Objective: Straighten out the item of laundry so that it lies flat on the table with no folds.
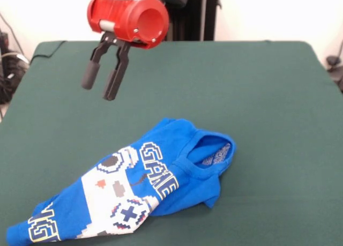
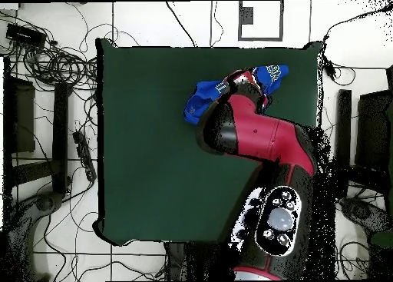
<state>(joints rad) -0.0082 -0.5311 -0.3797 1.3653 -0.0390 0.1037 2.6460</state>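
Observation:
The bright blue T-shirt (image 1: pixel 161 149) lies crumpled and folded over itself at the near left of the green table (image 1: pixel 257 96). Its front faces up, showing the white game-controller print and yellow-outlined letters. The collar opening points right. My gripper (image 1: pixel 99 90) hangs above the table, high over the middle of the shirt, well clear of it. Its two black fingers (image 1: pixel 90 74) are spread and hold nothing. In the overhead view the red arm (image 2: pixel 257 133) covers the gripper and the shirt's middle. Blue parts of the shirt (image 2: pixel 199 106) show on both sides of the arm, by the table's (image 2: pixel 146 141) near edge.
The robot's black pedestal (image 1: pixel 187 15) stands behind the table's far edge. Cables (image 2: pixel 54 60) and dark equipment lie on the tiled floor around the table in the overhead view. Cables also show at the left edge (image 1: pixel 8 64) in the front view.

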